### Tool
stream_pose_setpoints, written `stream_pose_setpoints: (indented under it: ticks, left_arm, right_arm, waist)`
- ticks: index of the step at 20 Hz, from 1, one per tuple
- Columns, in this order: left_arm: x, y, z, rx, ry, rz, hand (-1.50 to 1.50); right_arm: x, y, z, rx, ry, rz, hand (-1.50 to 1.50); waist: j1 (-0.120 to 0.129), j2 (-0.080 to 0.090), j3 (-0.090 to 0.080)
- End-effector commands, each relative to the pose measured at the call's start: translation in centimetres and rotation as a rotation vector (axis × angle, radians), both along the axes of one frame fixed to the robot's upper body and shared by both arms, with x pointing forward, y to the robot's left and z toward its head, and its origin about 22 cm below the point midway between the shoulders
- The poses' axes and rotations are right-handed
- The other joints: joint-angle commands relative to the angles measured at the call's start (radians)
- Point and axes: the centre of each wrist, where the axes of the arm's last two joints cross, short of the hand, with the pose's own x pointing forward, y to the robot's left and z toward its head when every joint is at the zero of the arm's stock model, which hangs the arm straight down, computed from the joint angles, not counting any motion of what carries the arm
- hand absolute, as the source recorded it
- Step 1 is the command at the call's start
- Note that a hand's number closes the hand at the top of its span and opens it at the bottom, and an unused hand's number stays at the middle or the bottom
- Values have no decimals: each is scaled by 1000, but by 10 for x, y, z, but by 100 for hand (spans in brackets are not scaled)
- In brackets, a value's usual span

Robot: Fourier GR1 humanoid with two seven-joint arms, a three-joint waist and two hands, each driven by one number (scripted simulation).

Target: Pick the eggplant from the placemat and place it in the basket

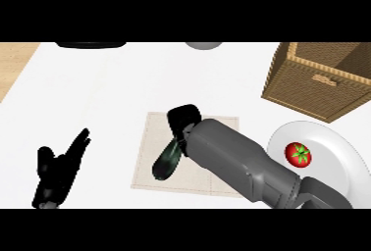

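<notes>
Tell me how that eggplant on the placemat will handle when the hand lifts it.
The eggplant looks long, rounded and glossy, so it may slip or roll off the flat placemat if nudged. It probably stays stiff when lifted. The right hand sits at its upper end, so gripped there it might tilt.

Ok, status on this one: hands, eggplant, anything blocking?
Right hand over eggplant's upper end, grasp unclear. Left hand open, resting at lower left. Eggplant on placemat. Basket upper right, path unobstructed.
</notes>
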Motion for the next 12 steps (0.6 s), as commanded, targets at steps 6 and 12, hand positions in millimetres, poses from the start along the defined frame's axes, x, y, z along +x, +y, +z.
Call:
stream_pose_setpoints:
  ticks: [6,12]
  left_arm:
    - [-17,0,-21,-27,132,26,0]
    - [-17,-5,-23,-28,142,47,0]
  right_arm:
    - [32,-9,21,35,-358,-564,150]
    - [35,6,60,352,-614,-764,150]
  waist:
    - [-5,7,-16]
    - [-14,6,-15]
